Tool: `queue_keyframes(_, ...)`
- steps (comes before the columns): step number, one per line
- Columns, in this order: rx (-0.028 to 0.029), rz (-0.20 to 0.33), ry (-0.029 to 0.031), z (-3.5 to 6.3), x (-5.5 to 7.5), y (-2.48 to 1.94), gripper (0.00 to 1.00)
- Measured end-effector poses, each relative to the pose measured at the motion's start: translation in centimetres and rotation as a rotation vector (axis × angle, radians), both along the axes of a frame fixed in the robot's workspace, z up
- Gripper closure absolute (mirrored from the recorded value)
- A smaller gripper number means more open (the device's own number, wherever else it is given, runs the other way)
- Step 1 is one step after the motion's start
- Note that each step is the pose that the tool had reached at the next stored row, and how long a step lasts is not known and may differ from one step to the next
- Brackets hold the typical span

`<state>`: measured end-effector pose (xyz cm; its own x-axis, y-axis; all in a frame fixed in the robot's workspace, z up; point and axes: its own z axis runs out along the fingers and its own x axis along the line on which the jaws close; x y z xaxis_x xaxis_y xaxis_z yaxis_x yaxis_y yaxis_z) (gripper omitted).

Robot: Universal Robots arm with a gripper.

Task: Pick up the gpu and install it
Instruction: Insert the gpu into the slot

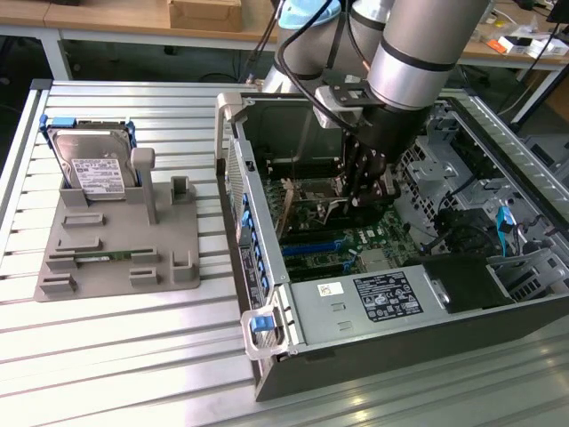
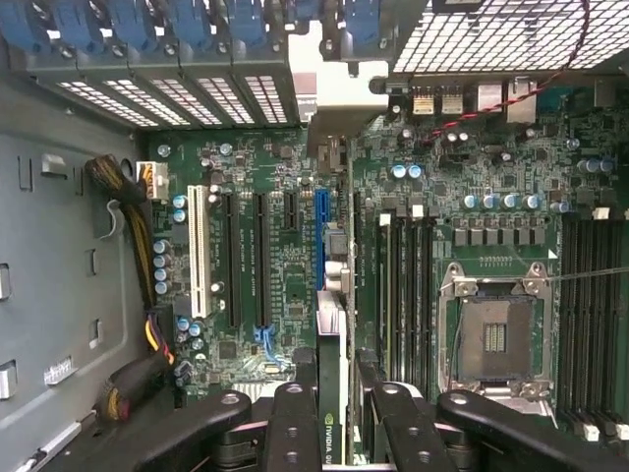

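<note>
Green circuit board of the gpu (image 2: 332,393) stood edge-on between the hand's (image 2: 334,433) black fingers (image 2: 291,433), which were clenched on it from both sides; part of a maker's logo showed on the card's edge in the wrist view. The card hung over the motherboard (image 2: 285,265), in line with the blue expansion slot (image 2: 320,236) and its metal bracket end reaching toward the rear slot covers (image 2: 177,93). Whether it touched the slot could not be told.

In the exterior view the hand (image 1: 366,191) was lowered inside the open computer case (image 1: 356,302), which lay on its side on the slatted metal bench (image 1: 116,356). The empty CPU socket (image 2: 496,334) lay beside the card.

On the exterior view's left, well apart from the case, a grey holder (image 1: 116,240) carried a silver hard drive (image 1: 93,165) standing upright.
</note>
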<state>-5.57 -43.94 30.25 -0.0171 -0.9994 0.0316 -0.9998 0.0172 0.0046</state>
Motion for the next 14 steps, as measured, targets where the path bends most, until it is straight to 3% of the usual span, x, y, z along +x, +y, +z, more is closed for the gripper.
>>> queue_keyframes(5, -0.0009, 0.000, 0.0001, -0.91, -0.60, -0.10, 0.74)
queue_keyframes(14, -0.0030, 0.000, 0.0000, -1.24, -0.98, -0.66, 0.74)
